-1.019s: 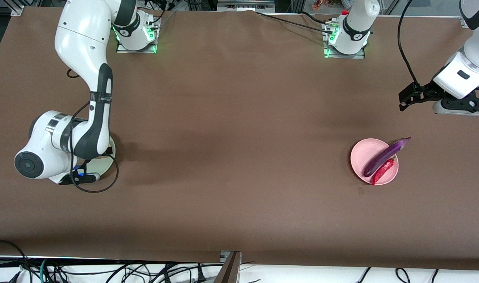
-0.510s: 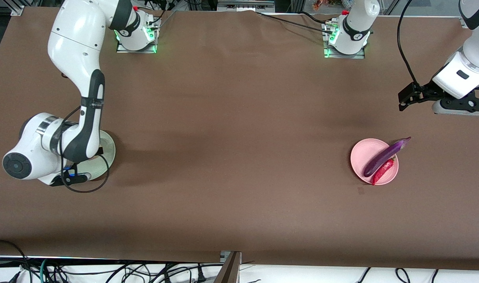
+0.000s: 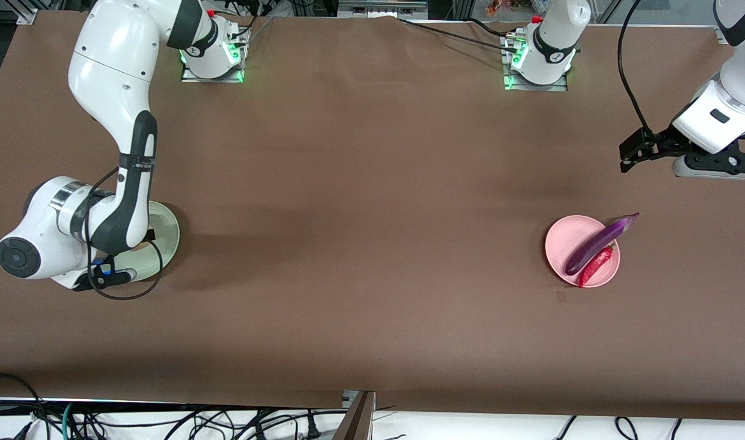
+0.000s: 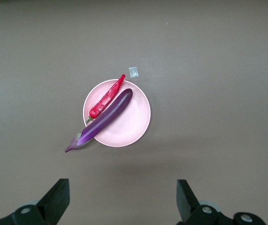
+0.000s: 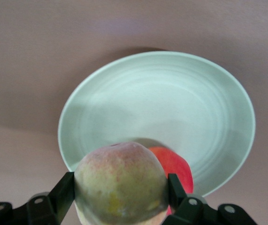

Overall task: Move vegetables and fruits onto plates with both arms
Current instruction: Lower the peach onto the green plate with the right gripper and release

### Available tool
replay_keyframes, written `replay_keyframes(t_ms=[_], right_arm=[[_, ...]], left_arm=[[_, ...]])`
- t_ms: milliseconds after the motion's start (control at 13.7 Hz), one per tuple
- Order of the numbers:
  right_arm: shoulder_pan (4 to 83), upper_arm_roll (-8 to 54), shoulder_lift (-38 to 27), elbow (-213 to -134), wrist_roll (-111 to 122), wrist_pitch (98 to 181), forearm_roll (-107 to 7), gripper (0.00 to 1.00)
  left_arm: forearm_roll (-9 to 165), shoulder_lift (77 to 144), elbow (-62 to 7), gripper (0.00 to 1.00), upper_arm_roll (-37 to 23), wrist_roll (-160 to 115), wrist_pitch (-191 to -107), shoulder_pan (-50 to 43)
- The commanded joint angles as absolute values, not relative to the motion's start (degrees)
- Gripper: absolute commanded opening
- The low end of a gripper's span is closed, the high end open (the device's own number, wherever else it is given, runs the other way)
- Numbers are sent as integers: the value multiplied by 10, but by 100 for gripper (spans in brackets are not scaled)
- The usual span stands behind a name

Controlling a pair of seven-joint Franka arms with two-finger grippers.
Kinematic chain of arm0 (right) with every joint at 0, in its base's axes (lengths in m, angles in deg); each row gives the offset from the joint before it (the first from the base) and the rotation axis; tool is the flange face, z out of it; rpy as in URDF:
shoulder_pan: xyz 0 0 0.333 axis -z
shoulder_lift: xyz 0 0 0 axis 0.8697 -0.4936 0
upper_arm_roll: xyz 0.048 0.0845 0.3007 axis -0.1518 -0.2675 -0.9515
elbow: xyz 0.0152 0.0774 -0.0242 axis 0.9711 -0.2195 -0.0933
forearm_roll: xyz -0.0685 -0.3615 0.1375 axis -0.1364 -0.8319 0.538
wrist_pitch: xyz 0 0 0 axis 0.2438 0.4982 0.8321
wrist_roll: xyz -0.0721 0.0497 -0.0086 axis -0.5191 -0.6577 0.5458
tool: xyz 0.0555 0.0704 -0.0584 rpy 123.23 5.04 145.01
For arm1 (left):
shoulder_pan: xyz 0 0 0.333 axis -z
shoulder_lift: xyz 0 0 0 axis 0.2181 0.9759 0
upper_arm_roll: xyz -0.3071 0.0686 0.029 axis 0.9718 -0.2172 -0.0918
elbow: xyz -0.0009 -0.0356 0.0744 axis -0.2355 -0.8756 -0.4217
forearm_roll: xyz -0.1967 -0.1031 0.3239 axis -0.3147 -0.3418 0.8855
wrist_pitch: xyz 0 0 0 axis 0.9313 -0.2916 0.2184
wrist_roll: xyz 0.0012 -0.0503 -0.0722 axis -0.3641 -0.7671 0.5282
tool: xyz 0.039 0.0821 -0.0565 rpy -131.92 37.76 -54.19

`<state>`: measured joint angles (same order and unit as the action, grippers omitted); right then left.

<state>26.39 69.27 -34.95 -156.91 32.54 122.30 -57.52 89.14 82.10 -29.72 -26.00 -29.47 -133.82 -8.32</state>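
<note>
Right wrist view shows you the most. Your right tool (image 5: 120, 197) is pinching the small round pale yellow-green fruit with a pink blush (image 5: 120, 185) between its two black fingers. It hangs over the round shallow mint green plastic plate (image 5: 204, 93). The small round red apple (image 5: 175, 172) already lies in that plate, just beside the held fruit and partly hidden by it.

From the front camera you see the mint green plate (image 3: 167, 229) at the right arm's end of the brown worktop (image 3: 360, 214), with the right arm's wrist covering much of it.

At the left arm's end sits the round shallow pink plastic plate (image 3: 561, 241). The long shiny purple eggplant (image 3: 595, 243) lies across it, and its stem end pokes out over the rim. The short curved red chili pepper (image 3: 594, 267) lies right beside the eggplant, on the side nearer the front camera. So the vegetables look done.

Your left tool (image 4: 123, 201) is spread wide and holds nothing. It waits up in the air, over bare worktop near the pink plate.

The step in hand looks like the last one: putting the second fruit in the green plate. Next you likely need to bring the fruit down low over a bare part of the plate, away from the apple. Then spread the fingers gently. The fruit is round, so it may roll if you let it drop from high up.
</note>
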Motion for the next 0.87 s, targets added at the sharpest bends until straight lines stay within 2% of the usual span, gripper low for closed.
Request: replay_keyframes(t_ms=[0,364,510,582,655,801], right_arm=[[264,678,-343,-1567,320,1228,-579,8],[282,643,-360,-1568,317,1267,-579,9],[284,643,-360,-1571,321,1267,-580,14],[288,643,-360,-1571,322,1266,-580,50],[292,643,-359,-1569,323,1265,-580,99],[299,646,-347,-1564,323,1256,-579,100]], left_arm=[[905,819,-290,100,-261,-303,-1335,-79],[905,819,-290,100,-261,-304,-1335,-79],[905,820,-290,100,-261,-304,-1335,-79],[905,819,-290,100,-261,-304,-1335,-79],[905,819,-290,100,-261,-304,-1335,-79],[905,819,-290,100,-261,-304,-1335,-79]])
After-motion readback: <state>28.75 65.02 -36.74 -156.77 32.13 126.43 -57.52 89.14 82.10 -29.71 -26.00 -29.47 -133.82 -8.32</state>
